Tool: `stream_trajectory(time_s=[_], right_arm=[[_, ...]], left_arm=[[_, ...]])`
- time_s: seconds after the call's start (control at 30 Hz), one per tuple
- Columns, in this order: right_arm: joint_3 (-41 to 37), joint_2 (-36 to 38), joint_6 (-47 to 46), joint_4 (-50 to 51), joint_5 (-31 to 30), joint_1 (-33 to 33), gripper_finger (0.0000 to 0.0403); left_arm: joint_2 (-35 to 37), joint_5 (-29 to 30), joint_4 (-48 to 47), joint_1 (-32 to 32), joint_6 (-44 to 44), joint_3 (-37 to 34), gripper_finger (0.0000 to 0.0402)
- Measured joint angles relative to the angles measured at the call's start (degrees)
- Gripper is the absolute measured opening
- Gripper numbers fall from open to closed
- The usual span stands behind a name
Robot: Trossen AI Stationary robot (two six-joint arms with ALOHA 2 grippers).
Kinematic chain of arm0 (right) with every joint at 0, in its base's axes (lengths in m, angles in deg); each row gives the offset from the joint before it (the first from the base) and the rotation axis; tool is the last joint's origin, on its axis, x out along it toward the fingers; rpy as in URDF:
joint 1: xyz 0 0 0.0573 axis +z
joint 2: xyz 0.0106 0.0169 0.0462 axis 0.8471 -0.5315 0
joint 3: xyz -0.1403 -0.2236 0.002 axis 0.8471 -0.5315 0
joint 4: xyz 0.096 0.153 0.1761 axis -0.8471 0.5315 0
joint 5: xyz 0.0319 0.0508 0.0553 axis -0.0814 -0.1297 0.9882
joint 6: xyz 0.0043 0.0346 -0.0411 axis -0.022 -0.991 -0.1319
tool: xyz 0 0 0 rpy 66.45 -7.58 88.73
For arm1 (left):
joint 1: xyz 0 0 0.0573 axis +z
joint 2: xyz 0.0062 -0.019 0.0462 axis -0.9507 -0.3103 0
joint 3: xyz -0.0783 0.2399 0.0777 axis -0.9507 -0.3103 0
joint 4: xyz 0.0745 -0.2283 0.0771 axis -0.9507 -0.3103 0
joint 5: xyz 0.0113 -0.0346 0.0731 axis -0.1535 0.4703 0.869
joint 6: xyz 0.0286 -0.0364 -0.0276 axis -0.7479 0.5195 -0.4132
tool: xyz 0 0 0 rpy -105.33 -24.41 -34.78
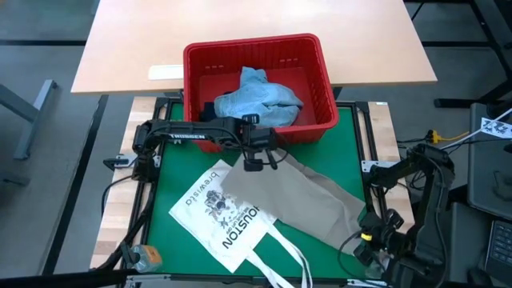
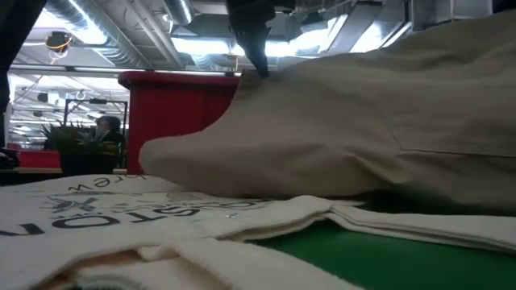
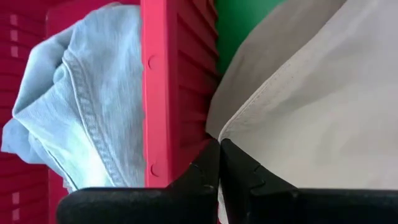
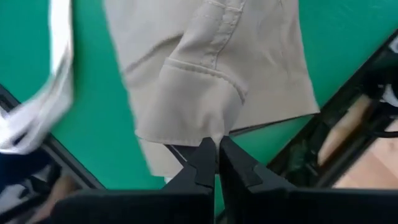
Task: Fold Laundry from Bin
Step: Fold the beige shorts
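While the beige khaki garment (image 1: pixel 308 196) is lying stretched slantwise across the green table mat (image 1: pixel 172 176), both arms are gripping it at opposite ends. The left gripper (image 1: pixel 254 162) is pinching the cloth's upper edge just beside the near wall of the red plastic slotted bin (image 1: pixel 320 72), its fingers (image 3: pixel 208 165) clenched tight on the fabric. The right gripper (image 4: pixel 217 152) is clamping a hem corner of the same cloth near the mat's right front corner, its fingers pressed together on the seam. Inside the bin, crumpled light blue denim jeans (image 1: pixel 260 102) are resting against the near wall. A white tote bag printed with dark lettering (image 1: pixel 220 216) is lying flat on the mat, partly tucked under the khaki cloth, its straps (image 1: pixel 292 260) trailing toward the front edge. Beyond the bin, a pale wooden tabletop (image 1: pixel 256 24) is carrying a small white strip (image 1: pixel 166 73).
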Motion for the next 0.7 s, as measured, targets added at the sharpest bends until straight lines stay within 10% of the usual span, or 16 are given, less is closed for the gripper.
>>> stream_trajectory(time_s=[0.23,0.7], right_arm=[[-7.7,0.0,1.2,0.2,10.3,0.0,0.0005],[-12.0,0.0,2.8,0.0,11.5,0.0,0.0005]], left_arm=[[0.0,-0.3,1.1,0.0,0.2,0.0,0.0],[-0.1,1.6,7.7,0.1,0.3,-6.5,0.0]])
